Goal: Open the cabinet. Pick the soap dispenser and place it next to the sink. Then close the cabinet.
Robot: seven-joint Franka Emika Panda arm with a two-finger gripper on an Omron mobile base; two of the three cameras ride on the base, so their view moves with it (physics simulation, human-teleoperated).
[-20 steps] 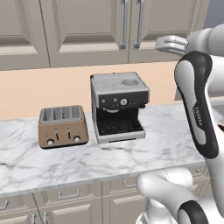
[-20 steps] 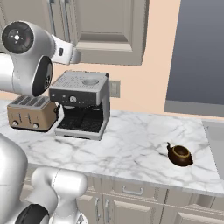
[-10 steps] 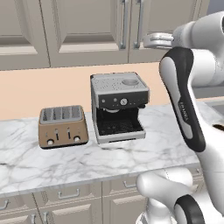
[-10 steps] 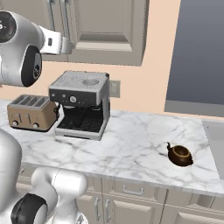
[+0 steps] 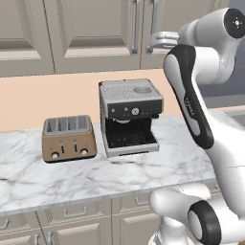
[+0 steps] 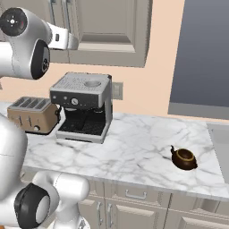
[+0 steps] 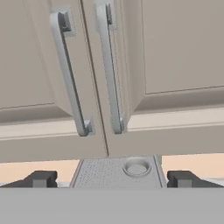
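Observation:
The cabinet (image 5: 95,28) hangs above the counter with both doors shut; its two long silver handles (image 7: 68,74) (image 7: 109,70) stand side by side at the seam. My gripper (image 7: 112,179) is open and holds nothing. It hovers just in front of and slightly below the handles, over the coffee machine's top. In the left base view my gripper (image 5: 158,40) sits right beside the right door's handle (image 5: 153,21). The soap dispenser is hidden. A strip of the sink (image 6: 221,147) shows at the far right of the counter.
A silver coffee machine (image 5: 129,117) stands on the marble counter (image 5: 72,177) directly under my hand, with a copper toaster (image 5: 67,139) to its left. A small brown teapot (image 6: 183,157) sits near the sink. A dark window (image 6: 205,53) is at the right.
My hand has moved left along the cabinet front, closer to the door handles. The jaws stayed open and the doors stayed shut.

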